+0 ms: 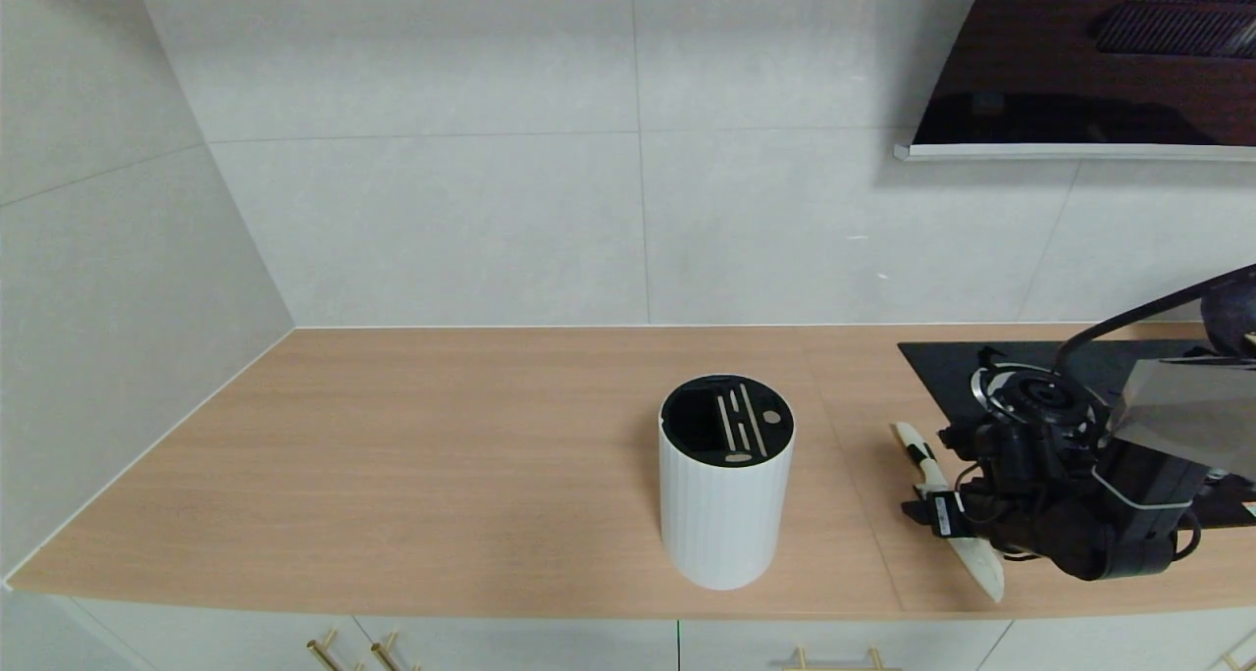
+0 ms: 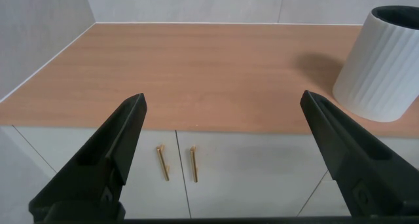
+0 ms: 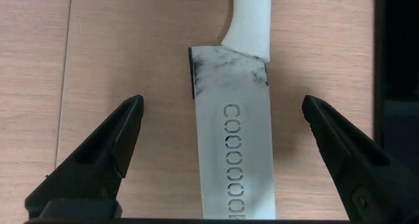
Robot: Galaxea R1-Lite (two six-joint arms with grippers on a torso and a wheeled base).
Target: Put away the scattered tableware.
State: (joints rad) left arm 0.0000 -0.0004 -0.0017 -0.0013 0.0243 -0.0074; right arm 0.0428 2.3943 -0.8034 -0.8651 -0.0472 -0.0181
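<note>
Our left claw [image 2: 222, 103] and right claw [image 3: 221, 106] gape released, the right over a white flat-bladed knife [image 3: 232, 139] (on tan wooden counter [image 3: 39, 86]).

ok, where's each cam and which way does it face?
Head: on the head, facing forward-down at counter, white holder, knife; right arm shows.
Left wrist: before the counter edge, facing holder and cabinet doors; open left hand shows.
Right wrist: straight down on the knife; open right hand shows.
Head/left share the holder, head/right the knife.

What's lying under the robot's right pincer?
A white knife lies flat on the wooden counter below the open right pincer. In the head view the pincer hides the knife's middle.
</note>
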